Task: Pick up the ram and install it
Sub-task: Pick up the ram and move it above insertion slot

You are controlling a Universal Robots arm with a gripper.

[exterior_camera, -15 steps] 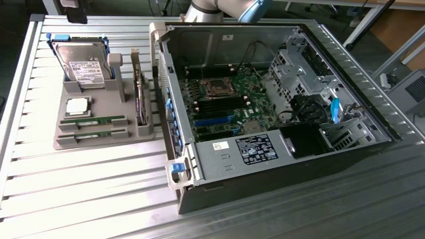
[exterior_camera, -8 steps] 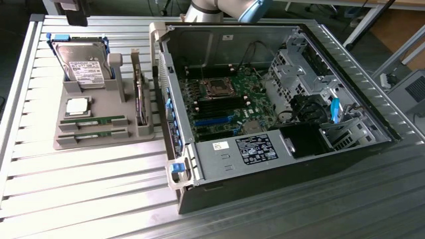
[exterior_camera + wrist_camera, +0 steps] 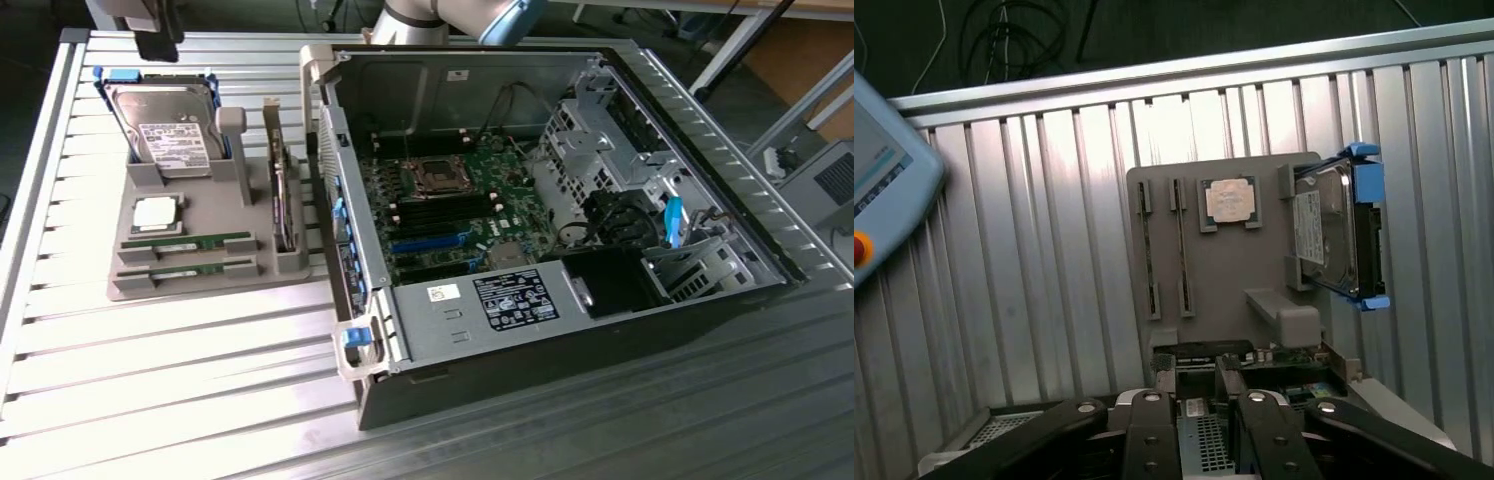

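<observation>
The hand (image 3: pixel 1204 425) is released, nothing in it, raised above the grey tray (image 3: pixel 214 285). Ram (image 3: pixel 187 243) & twin (image 3: pixel 187 270) sit in tray slots, on the exterior view's left of the PC case (image 3: pixel 561 300).

my arm (image 3: pixel 424 18) is a pale grey, rounded tube with a smooth shell; the joint beside it ends in a blue cap (image 3: pixel 514 22); my gripper (image 3: pixel 1204 440) is matt black and built of flat, angular links (image 3: pixel 1294 440); two long outer links are broad and tapering, two narrower inner ones sit between them; each link carries a round silver pin (image 3: pixel 1086 407) near its upper end; the black surfaces catch a faint sheen along their edges.
</observation>
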